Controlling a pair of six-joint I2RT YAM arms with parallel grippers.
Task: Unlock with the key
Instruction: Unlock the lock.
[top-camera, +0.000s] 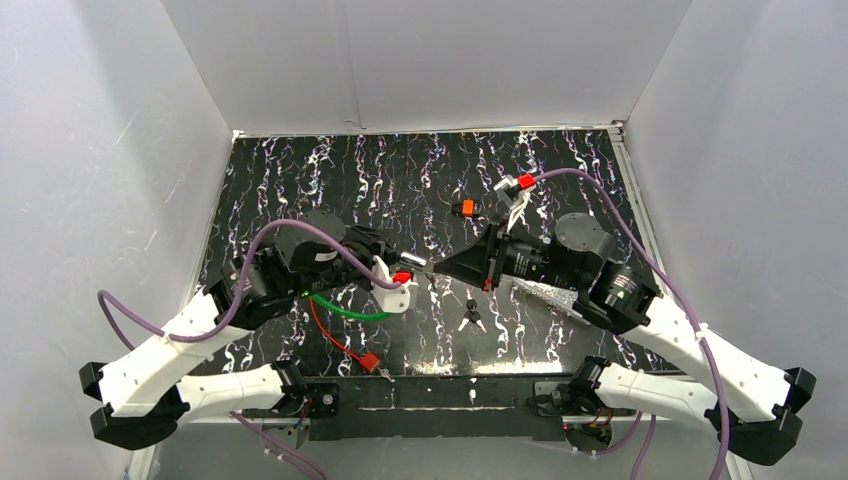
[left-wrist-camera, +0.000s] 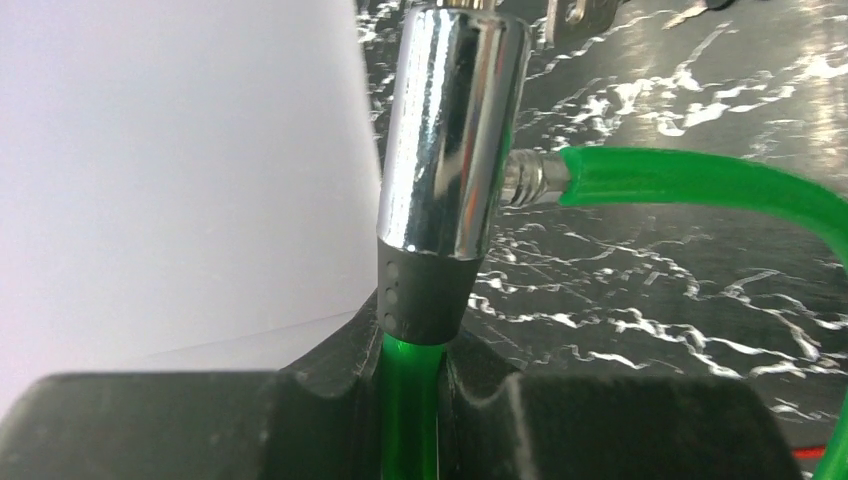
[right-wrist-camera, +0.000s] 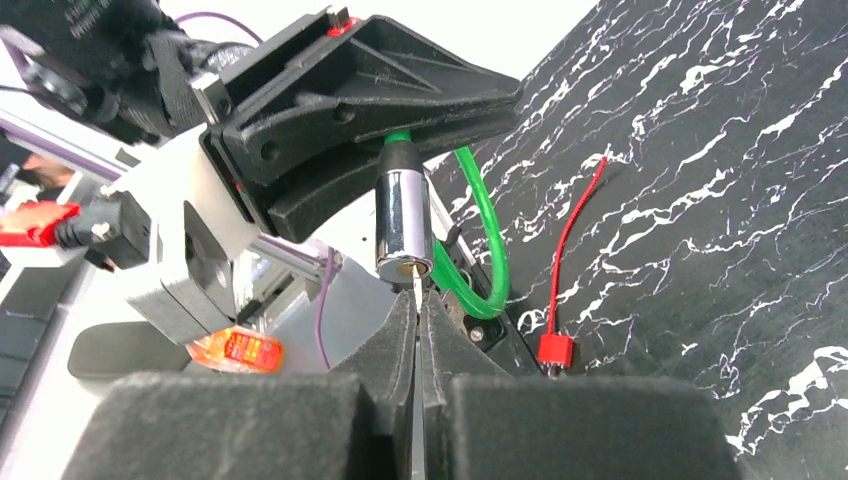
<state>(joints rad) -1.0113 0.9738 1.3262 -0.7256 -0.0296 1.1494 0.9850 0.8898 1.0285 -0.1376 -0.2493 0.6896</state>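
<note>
**Lock (right-wrist-camera: 405, 225) and key (right-wrist-camera: 416, 292), tip to slot**

Held off the table (top-camera: 560, 170) between the two arms, a little left of centre and toward the near side, with the keyhole face turned right. Pinched at the dark collar end, where the green cable (left-wrist-camera: 690, 180) enters, by the jaws of the left gripper (left-wrist-camera: 410, 400) closing in from both sides. Met from the right by the right gripper (right-wrist-camera: 418, 335), its jaws pressed together flat on the blade so that only the tip shows. Cannot tell whether that tip is already inside the slot or just touching it.

For a clean entry, keep blade and chrome barrel on one line and push straight along that line toward the left. Brace the left side against the push. Seat the blade fully before any turn, then twist only about the blade's own axis, gently. Probably a thin blade, likely to bend or slip in the pads under side load.

Mind the green loop and the red wire (right-wrist-camera: 575, 240) lying on the table close by. Spare keys (top-camera: 472, 315) lying on the table just nearer than the meeting point.
</note>
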